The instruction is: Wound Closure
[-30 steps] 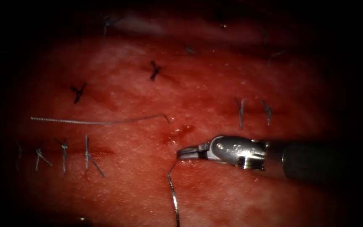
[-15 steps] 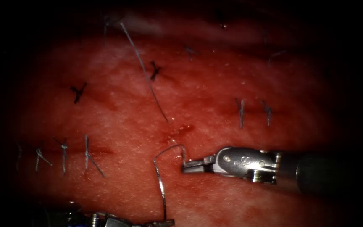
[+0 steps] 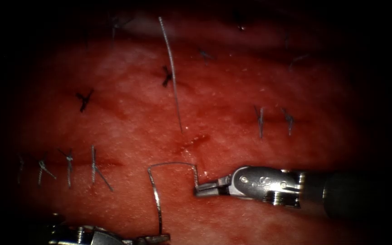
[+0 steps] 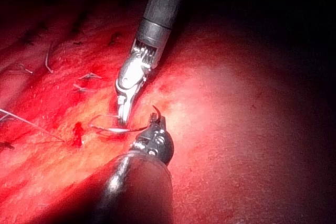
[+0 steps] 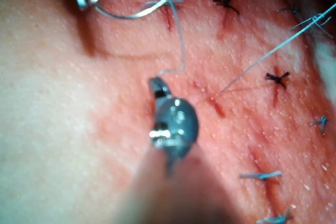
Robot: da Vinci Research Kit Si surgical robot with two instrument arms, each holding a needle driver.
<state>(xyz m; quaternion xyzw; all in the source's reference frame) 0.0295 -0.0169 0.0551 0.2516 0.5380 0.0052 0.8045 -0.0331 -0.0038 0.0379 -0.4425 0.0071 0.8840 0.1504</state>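
tissue [image 3: 128, 131]: red, wet, old stitches beside cut [image 3: 191, 143]
change: thread [image 3: 171, 68] tail swung upright
left tool [image 3: 153, 237]: pinching needle [image 3: 157, 204]
right tool [image 3: 200, 188]: clamped on thread

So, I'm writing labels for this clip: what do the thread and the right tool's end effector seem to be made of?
The thread looks like a twisted or braided fibre, grey and matte, going by its fine ribbed texture; the exact fibre cannot be told. The right tool's end effector, shut on the thread, looks like polished bare metal, probably steel: silvery with bright glints.
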